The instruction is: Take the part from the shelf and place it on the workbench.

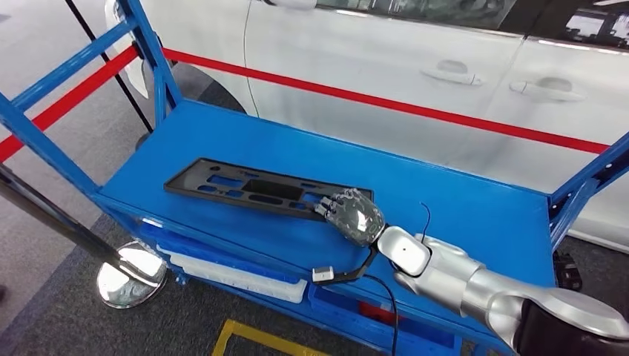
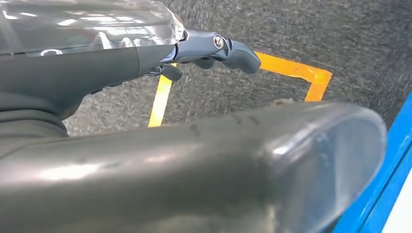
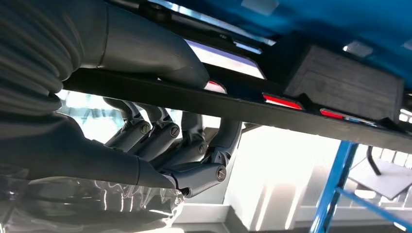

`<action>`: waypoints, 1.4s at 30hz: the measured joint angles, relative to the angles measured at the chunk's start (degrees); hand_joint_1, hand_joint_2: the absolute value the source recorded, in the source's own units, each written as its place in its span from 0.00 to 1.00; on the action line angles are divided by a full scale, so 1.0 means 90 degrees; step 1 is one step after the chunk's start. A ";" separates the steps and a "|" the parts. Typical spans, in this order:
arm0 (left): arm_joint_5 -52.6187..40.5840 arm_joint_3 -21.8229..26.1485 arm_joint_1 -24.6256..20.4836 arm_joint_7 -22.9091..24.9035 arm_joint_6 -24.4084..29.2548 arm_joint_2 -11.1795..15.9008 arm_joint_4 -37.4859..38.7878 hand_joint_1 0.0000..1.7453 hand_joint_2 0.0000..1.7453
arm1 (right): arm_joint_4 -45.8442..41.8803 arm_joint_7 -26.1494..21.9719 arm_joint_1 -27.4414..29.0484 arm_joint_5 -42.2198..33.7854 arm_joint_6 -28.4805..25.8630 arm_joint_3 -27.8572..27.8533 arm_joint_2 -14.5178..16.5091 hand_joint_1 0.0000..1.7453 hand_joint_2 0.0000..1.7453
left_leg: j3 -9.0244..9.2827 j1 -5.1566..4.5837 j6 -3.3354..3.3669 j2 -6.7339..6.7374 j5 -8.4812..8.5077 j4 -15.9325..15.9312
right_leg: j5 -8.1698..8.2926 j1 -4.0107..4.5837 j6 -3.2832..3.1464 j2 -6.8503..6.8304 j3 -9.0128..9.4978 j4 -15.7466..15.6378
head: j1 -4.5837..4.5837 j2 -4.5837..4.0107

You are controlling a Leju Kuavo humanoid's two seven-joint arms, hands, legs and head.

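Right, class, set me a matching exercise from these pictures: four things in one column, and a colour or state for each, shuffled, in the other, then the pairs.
Things
1. part
2. shelf
3. right hand
4. floor marking

Descriptions
A. blue, with the part held above its top
B. yellow line on grey carpet
C. flat, black, with cut-out slots
D. fingers and thumb on opposite faces of the part's end

Pairs: 1-C, 2-A, 3-D, 4-B
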 joint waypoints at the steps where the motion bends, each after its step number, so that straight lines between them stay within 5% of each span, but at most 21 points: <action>1: -0.0002 0.0000 0.0009 -0.0033 -0.0002 0.0000 0.0000 0.00 0.00 | 0.0000 -0.0026 0.0005 -0.0015 -0.0018 -0.0019 0.0007 0.98 1.00 | -0.0003 0.0006 -0.0039 0.0009 0.0000 0.0003 | 0.0008 -0.0008 -0.0031 0.0011 -0.0009 -0.0015 | -0.0001 0.0000; 3: -0.0004 0.0001 0.0012 -0.0074 -0.0004 0.0004 0.0000 0.00 0.00 | 0.0000 -0.0059 0.0011 -0.0038 -0.0035 -0.0048 0.0010 0.97 1.00 | -0.0066 0.0023 -0.0122 0.0042 -0.0143 0.0177 | 0.0046 -0.0035 -0.0108 -0.0002 -0.0005 -0.0060 | -0.0001 0.0000; 6: -0.0007 -0.0001 0.0012 -0.0101 -0.0018 0.0004 0.0000 0.00 0.00 | 0.0000 -0.0103 0.0018 -0.0072 -0.0060 -0.0065 0.0010 0.97 1.00 | -0.0575 0.0035 -0.0241 0.0115 -0.0794 0.1318 | 0.0068 -0.0048 -0.0173 -0.0035 -0.0013 -0.0083 | -0.0001 0.0001; 8: -0.0019 -0.0002 0.0036 -0.0068 -0.0033 0.0003 0.0000 0.00 0.00 | 0.0000 -0.0176 0.0036 -0.0103 -0.0105 -0.0098 0.0010 0.97 1.00 | -0.0841 0.0044 -0.0280 0.0129 -0.0978 0.1894 | 0.0067 -0.0046 -0.0175 -0.0037 -0.0015 -0.0080 | -0.0001 0.0001; 9: -0.0027 -0.0002 0.0044 -0.0041 -0.0041 0.0005 0.0000 0.00 0.00 | 0.0000 -0.0232 0.0049 -0.0112 -0.0126 -0.0136 0.0010 0.97 1.00 | -0.0802 0.0049 -0.0288 0.0129 -0.0882 0.1826 | 0.0066 -0.0049 -0.0173 -0.0034 -0.0012 -0.0077 | -0.0001 0.0001; 11: -0.0039 -0.0002 0.0045 0.0000 -0.0065 0.0012 0.0000 0.00 0.00 | -0.0023 -0.0417 0.0084 -0.0062 -0.0146 -0.0305 0.0010 0.97 1.00 | -0.0385 0.0071 -0.0288 0.0088 -0.0449 0.0995 | 0.0053 -0.0060 -0.0148 -0.0019 0.0000 -0.0062 | -0.0002 0.0001; 14: -0.0027 -0.0002 0.0050 -0.0024 -0.0087 0.0013 0.0000 0.00 0.00 | -0.0153 -0.0785 0.0191 0.0116 -0.0147 -0.0781 0.0003 0.97 1.00 | 0.0031 0.0053 -0.0159 -0.0032 -0.0102 0.0069 | 0.0016 -0.0021 -0.0049 0.0037 0.0005 -0.0010 | -0.0001 0.0001; 18: 0.0080 0.0009 0.0055 -0.0240 -0.0015 0.0004 0.0000 0.00 0.00 | -0.0393 -0.1386 0.0404 -0.0054 -0.0095 -0.1522 0.0004 0.97 1.00 | 0.0043 0.0079 0.0070 -0.0025 -0.0045 -0.0004 | -0.0089 -0.0033 0.0087 0.0102 -0.0043 0.0076 | -0.0001 0.0001; 22: 0.0126 0.0044 0.0021 -0.0276 0.0030 0.0000 0.0000 0.00 0.00 | -0.0673 -0.1930 0.0707 -0.0770 0.0247 -0.1978 0.0021 0.97 1.00 | 0.0056 0.0105 0.0147 -0.0053 -0.0015 -0.0031 | -0.0763 -0.0081 0.0132 0.0312 -0.0684 0.1518 | 0.0001 0.0001; 24: 0.0127 0.0076 0.0031 -0.0272 0.0044 0.0000 0.0000 0.00 0.00 | -0.0896 -0.2241 0.0883 -0.1361 0.0596 -0.2186 0.0022 0.97 1.00 | 0.0065 0.0101 0.0149 -0.0066 -0.0029 -0.0021 | -0.0716 -0.0083 0.0132 0.0330 -0.0847 0.1807 | 0.0001 0.0001; 28: 0.0124 0.0119 0.0039 -0.0268 0.0038 -0.0001 0.0000 0.00 0.00 | -0.1435 -0.2702 0.1032 -0.2583 0.1358 -0.2548 0.0026 0.97 1.00 | 0.0095 0.0072 0.0084 -0.0035 -0.0091 0.0023 | 0.0069 -0.0009 0.0012 0.0129 -0.0206 0.0320 | 0.0001 0.0001; 30: 0.0121 0.0128 0.0048 -0.0261 0.0019 -0.0001 0.0000 0.00 0.00 | -0.1729 -0.2870 0.1107 -0.3330 0.1927 -0.2732 0.0038 0.97 1.00 | 0.0073 0.0048 0.0026 0.0018 -0.0103 0.0030 | 0.0075 0.0050 -0.0028 0.0033 -0.0087 0.0019 | -0.0001 0.0001; 33: 0.0120 0.0132 0.0059 -0.0250 -0.0011 0.0013 0.0000 0.00 0.00 | -0.2143 -0.3125 0.1249 -0.4593 0.2923 -0.3018 0.0046 0.97 1.00 | 0.0055 0.0061 -0.0084 0.0088 -0.0194 0.0110 | 0.0104 0.0021 -0.0096 0.0091 -0.0078 -0.0069 | -0.0001 0.0001; 38: 0.0141 0.0134 0.0070 -0.0249 -0.0030 0.0032 0.0000 0.00 0.00 | -0.2558 -0.3322 0.1545 -0.5920 0.3942 -0.3318 -0.0070 0.97 1.00 | -0.0702 0.0087 -0.0267 0.0143 -0.1081 0.1799 | 0.0134 -0.0003 -0.0182 0.0096 -0.0080 -0.0108 | -0.0002 0.0001; 40: 0.0173 0.0137 0.0082 -0.0249 -0.0032 0.0047 0.0000 0.00 0.00 | -0.2679 -0.3368 0.1644 -0.6331 0.4234 -0.3393 -0.0100 0.97 1.00 | -0.0647 0.0096 -0.0284 0.0145 -0.0893 0.1690 | 0.0128 -0.0010 -0.0170 0.0127 -0.0075 -0.0098 | -0.0002 0.0001; 42: 0.0214 0.0151 0.0087 -0.0248 -0.0035 0.0066 0.0000 0.00 0.00 | -0.2809 -0.3377 0.1700 -0.6722 0.4511 -0.3477 -0.0108 0.97 1.00 | -0.0224 0.0117 -0.0281 0.0095 -0.0457 0.0811 | 0.0101 -0.0018 -0.0125 0.0170 -0.0070 -0.0065 | -0.0002 0.0001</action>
